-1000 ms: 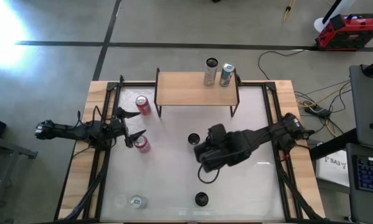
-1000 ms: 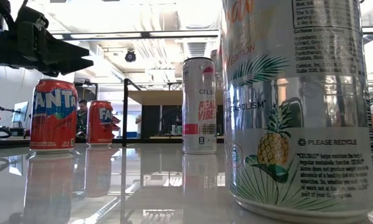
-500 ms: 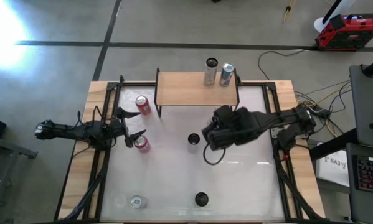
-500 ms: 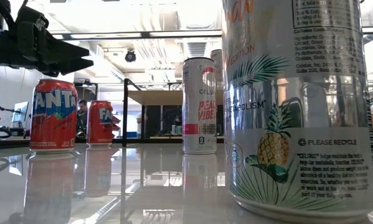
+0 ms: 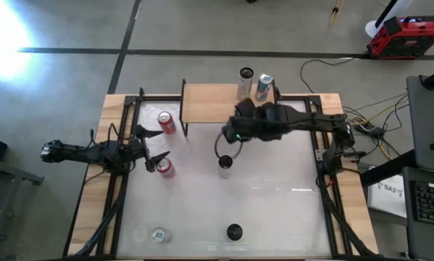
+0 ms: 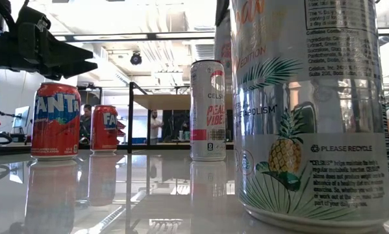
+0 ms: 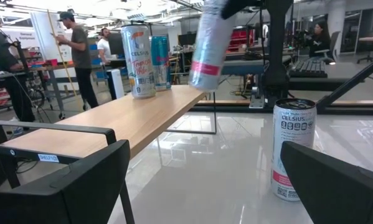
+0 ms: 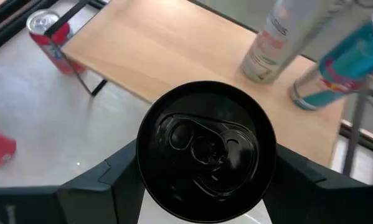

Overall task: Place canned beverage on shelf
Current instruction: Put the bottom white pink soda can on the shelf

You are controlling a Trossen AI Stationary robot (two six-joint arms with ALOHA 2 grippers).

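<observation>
Right gripper [image 5: 235, 133] clamped on black-topped can [image 8: 206, 142], held off the tabletop [image 5: 274, 196] at the shelf [image 5: 217, 105] front edge, arm stretched across from the right. Two cans [image 5: 253, 85] stand on the shelf. Left gripper [image 5: 150, 148] wide open, parked beside red cans [image 5: 165, 167].

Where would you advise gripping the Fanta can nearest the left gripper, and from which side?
Mid-body, from the table's left side: the Fanta can stands upright with round walls, and the open left gripper sits level right beside it, so a horizontal approach probably suits.
</observation>
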